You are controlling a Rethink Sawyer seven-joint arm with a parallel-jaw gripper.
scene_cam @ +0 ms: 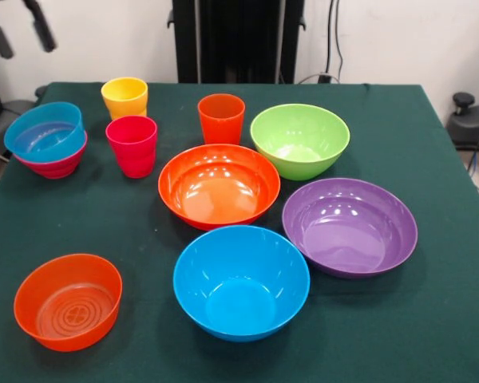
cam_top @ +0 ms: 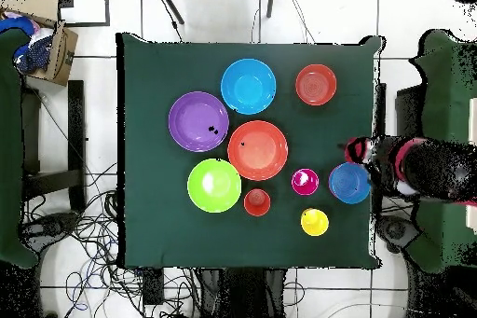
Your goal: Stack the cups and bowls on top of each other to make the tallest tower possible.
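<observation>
Three cups stand at the back left: yellow, red-pink and orange. A small translucent blue bowl sits nested in a small magenta bowl at the far left. Standing singly are the large orange bowl, the lime green bowl, the purple bowl, the blue bowl and the small translucent orange bowl. My gripper hangs open and empty, high above the blue-in-magenta pair. In the overhead view the arm reaches in beside that small blue bowl.
A dark green cloth covers the table, and its edges run close to the outer bowls. In the overhead view a cardboard box lies off the table's corner and cables trail over the floor.
</observation>
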